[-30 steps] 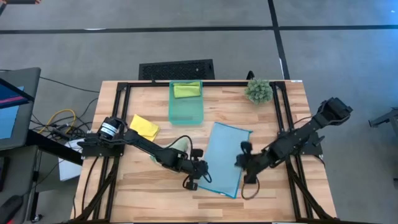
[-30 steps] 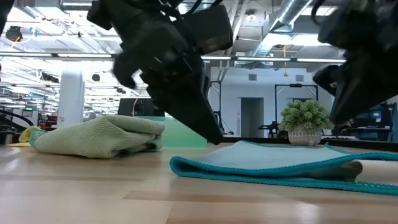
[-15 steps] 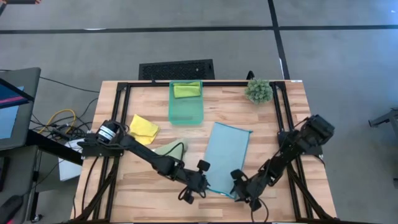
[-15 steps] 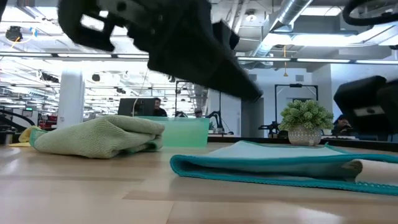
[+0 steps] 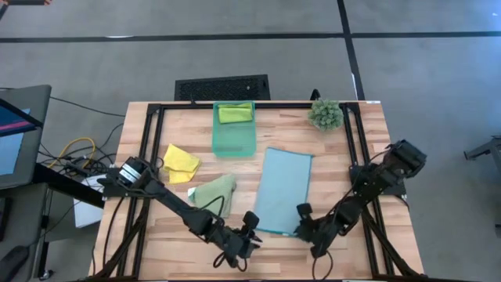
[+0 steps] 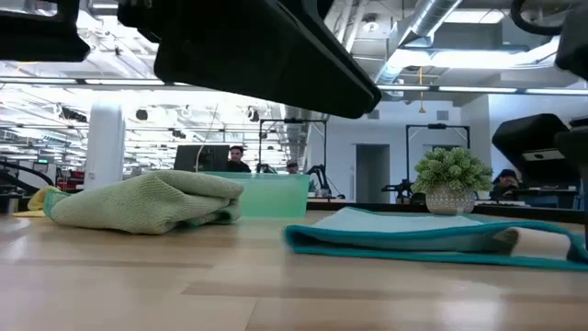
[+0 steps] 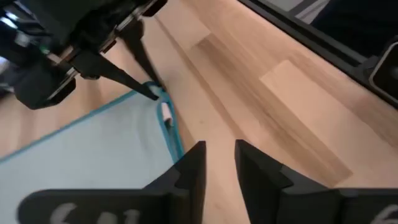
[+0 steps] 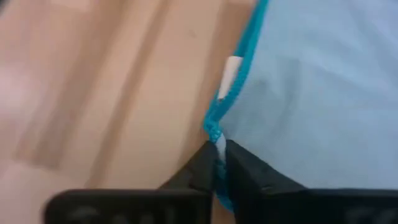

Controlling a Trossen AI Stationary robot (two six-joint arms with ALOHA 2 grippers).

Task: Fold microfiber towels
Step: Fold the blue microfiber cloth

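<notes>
High view: the light blue towel point(image 5: 282, 190) lies flat beside the teal bin point(image 5: 234, 130); right pincer point(image 5: 301, 218) and left pincer point(image 5: 249, 229) flank its edge farthest from the bin.

Left wrist view: left pincer point(image 7: 219, 163) slightly parted, holding nothing, near the hem.

Right wrist view: right pincer point(image 8: 217, 160) pinched on the towel's teal hem.

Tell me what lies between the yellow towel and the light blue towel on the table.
In the high view, the crumpled pale green towel lies between the yellow towel and the light blue towel, a little nearer the table's front edge.
</notes>
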